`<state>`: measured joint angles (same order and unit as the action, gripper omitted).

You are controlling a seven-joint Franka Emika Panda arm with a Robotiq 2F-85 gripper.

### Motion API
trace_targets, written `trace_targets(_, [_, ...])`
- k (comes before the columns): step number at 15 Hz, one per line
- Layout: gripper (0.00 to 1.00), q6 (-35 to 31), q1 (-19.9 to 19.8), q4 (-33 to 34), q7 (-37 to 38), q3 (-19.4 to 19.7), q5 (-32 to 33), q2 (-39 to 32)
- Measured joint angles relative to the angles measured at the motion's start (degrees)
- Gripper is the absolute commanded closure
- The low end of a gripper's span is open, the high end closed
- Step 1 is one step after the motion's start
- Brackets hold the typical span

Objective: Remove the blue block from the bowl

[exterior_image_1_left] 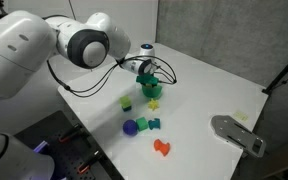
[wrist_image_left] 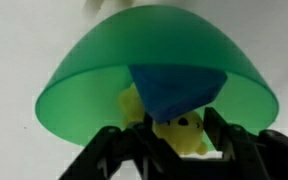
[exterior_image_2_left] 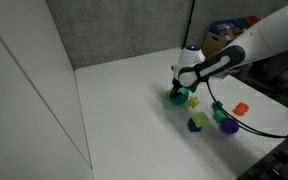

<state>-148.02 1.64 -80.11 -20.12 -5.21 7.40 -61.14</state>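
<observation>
Your gripper (wrist_image_left: pixel 169 135) fingers sit apart at the bowl (wrist_image_left: pixel 84 90) rim, 6 o'clock; blue block (wrist_image_left: pixel 174 88) inside, ungripped.

From here I see my arm (exterior_image_2_left: pixel 254 45) reaching in from the right, with the gripper (exterior_image_2_left: pixel 181 88) low over the green bowl (exterior_image_2_left: pixel 173 98) on the white table (exterior_image_2_left: pixel 124 110). A yellow piece (exterior_image_2_left: pixel 195 101) sits just beside the bowl. A purple ball (exterior_image_2_left: pixel 227 126) and an orange piece (exterior_image_2_left: pixel 241 108) lie farther right.
</observation>
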Motion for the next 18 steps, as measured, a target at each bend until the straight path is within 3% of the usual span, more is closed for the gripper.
trace_targets(5, [0.87, 0.01, -0.29, 0.58, 0.04, 0.01, 0.0, 0.14])
trace_targets(8, [1.0, 0.01, -0.51, 0.58, 0.16, 0.08, 0.0, 0.23])
trace_targets(10, [0.96, 0.0, -0.62, 0.56, 0.37, 0.2, 0.0, 0.44])
trace_targets(18, [0.96, -1.83, -0.76, -1.73, 1.2, 0.91, 0.0, 3.93])
